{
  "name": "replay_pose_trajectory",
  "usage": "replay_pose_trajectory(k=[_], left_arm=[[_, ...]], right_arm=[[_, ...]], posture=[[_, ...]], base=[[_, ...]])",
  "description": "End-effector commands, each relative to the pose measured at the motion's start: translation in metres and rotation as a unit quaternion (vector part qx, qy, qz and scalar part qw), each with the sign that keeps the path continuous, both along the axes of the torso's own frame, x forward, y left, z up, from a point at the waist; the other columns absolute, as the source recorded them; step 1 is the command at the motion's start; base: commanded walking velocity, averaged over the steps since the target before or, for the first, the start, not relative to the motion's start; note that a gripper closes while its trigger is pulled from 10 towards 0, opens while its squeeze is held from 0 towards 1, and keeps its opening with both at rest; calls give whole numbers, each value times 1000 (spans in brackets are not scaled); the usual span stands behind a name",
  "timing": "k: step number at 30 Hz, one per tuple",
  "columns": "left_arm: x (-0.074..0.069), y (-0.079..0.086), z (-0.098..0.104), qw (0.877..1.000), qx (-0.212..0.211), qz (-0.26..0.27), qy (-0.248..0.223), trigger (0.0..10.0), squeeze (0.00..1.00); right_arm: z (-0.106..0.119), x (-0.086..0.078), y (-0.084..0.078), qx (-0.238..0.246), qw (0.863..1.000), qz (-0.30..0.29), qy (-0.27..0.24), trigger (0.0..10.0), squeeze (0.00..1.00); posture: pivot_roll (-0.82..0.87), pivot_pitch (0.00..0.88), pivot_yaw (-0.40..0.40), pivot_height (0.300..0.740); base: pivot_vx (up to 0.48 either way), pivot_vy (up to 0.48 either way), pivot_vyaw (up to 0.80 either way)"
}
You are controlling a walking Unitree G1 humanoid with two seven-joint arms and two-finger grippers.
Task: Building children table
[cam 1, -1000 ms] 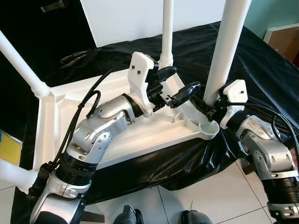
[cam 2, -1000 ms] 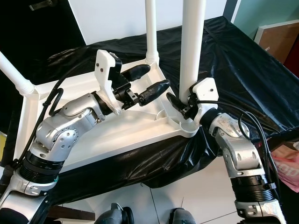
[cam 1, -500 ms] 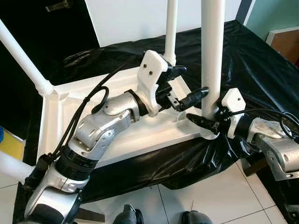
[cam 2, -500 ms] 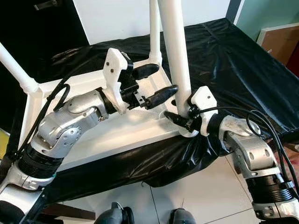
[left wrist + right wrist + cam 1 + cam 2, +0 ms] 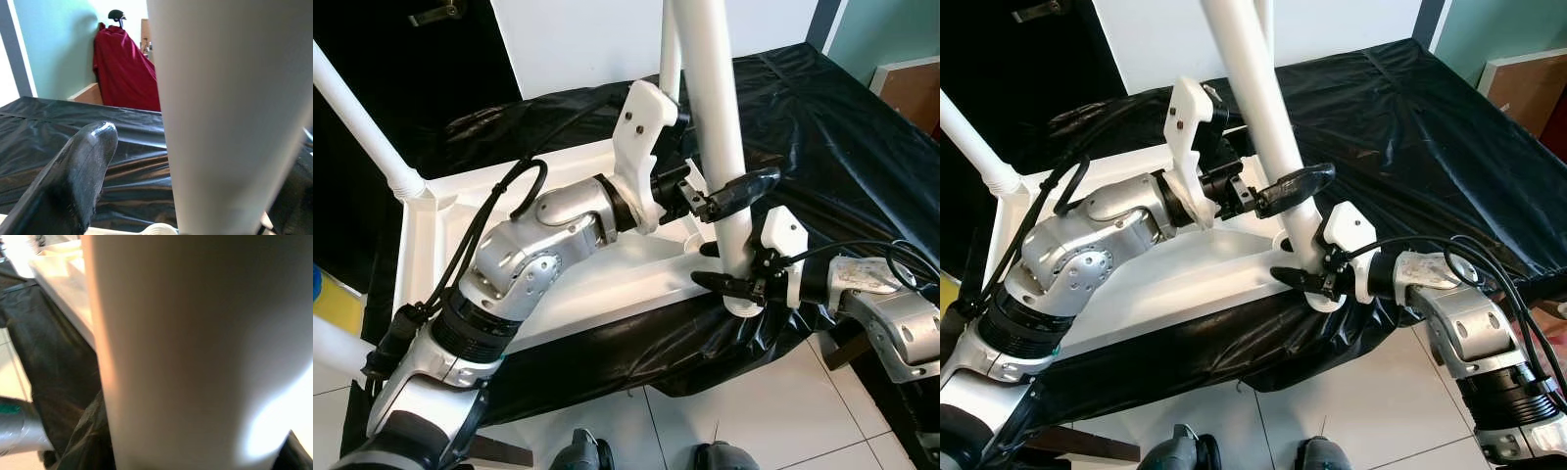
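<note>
Far-left leg (image 5: 357,122): white round tube, slanting up out of a ribbed collar at the rear left corner of the tabletop.

Tabletop (image 5: 431,255): white moulded plastic, smooth and matte, lying upside down with raised rim and inner ribs showing; it rests on a black sheet (image 5: 822,127), glossy and creased, draped over the desk and hanging toward the tiled floor (image 5: 773,411).

Left end effector (image 5: 710,162): white housing, two long glossy black fingers spread wide and set around the near leg, one finger (image 5: 744,186) crossing the front of the tube, the other behind it. The left wrist view shows a gap between the rounded finger (image 5: 80,171) and the tube, so no firm hold can be confirmed.

Rear leg (image 5: 670,49): white tube standing behind the left end effector, mostly hidden by it.

Near leg (image 5: 715,127): thick white tube, smooth, tilted with its top leaning toward the robot's left; its foot is held off the round socket on the tabletop's near right corner.

Right end effector (image 5: 724,264): fingers closed on the near leg's base, one black finger (image 5: 720,282) lying across the front, the other behind.

Background, left wrist view: dark red cloth (image 5: 124,68) draped against a pale green wall.
</note>
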State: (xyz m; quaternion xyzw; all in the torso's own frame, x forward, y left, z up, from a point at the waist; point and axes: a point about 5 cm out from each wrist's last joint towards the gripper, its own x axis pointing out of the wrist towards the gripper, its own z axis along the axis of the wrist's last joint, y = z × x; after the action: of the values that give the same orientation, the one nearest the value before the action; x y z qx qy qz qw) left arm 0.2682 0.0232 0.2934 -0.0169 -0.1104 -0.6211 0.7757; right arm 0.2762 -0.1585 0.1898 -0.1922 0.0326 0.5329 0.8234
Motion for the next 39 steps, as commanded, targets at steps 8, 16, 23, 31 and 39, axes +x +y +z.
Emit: replay_pose_trajectory(k=[8,16,23,31,39], left_arm=[[-24,3,4,968,11,-249,-14,0,0],[-19,2,5,975,10,-222,-15,0,0],[-14,1,7,979,9,-202,-19,1059,0],[15,-4,24,998,-10,-54,-31,10000,0],[39,5,35,997,-48,62,-13,10000,0]], right_arm=[[-1,-3,3,-4,1000,15,3,10000,0],[-1,0,6,13,1000,1,1,10000,0],[-1,2,7,30,999,-16,-1,10000,898],[13,14,11,86,991,-84,-50,10000,0],[9,28,23,102,973,-186,-94,10000,0]], posture=[[-77,80,38,740],[-78,66,44,740],[-80,64,48,740],[-85,53,62,740],[-83,54,72,740]], base=[[0,0,0],[0,0,0],[0,0,0],[0,0,0],[0,0,0]])
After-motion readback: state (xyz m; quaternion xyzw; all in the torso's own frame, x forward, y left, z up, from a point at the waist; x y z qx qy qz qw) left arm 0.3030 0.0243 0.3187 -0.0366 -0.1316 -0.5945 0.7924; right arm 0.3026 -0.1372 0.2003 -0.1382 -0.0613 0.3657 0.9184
